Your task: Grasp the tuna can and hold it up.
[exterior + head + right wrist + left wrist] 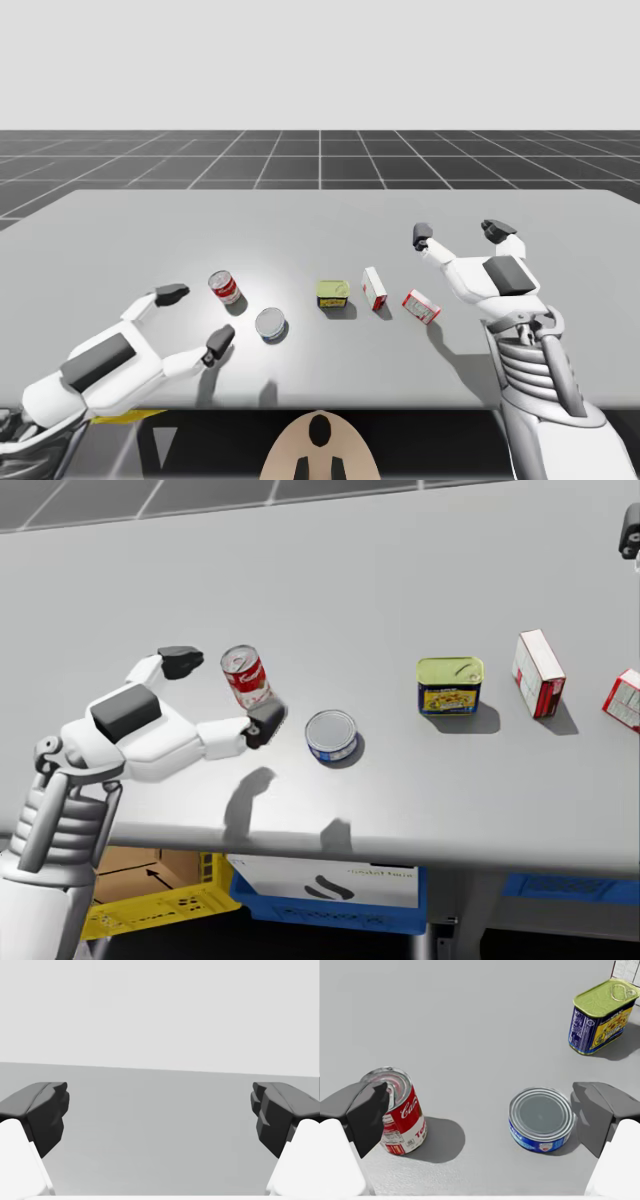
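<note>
At the left of the grey table point(130, 230), our left gripper point(195, 318) comes in from the near edge with its two fingers spread wide and nothing held between them. Just ahead of it stands a red and white can point(225, 288), upright, close beside the far finger; in the left wrist view that fingertip covers part of the can's side, and we cannot tell whether they touch.

To the right of that, and a little nearer to us, the tuna can point(271, 324) lies flat on the table: a low, round blue can with a silver lid. It sits just beside the near finger, apart from the red and white can.

Further right, near the middle of the table, is a blue rectangular tin with a yellow lid point(333, 294). Next comes a white and red box point(374, 289) standing on end, then a second white and red box point(421, 306), tilted.

At the far right, our right gripper point(457, 233) is raised above the table, its fingers wide apart and empty.
</note>
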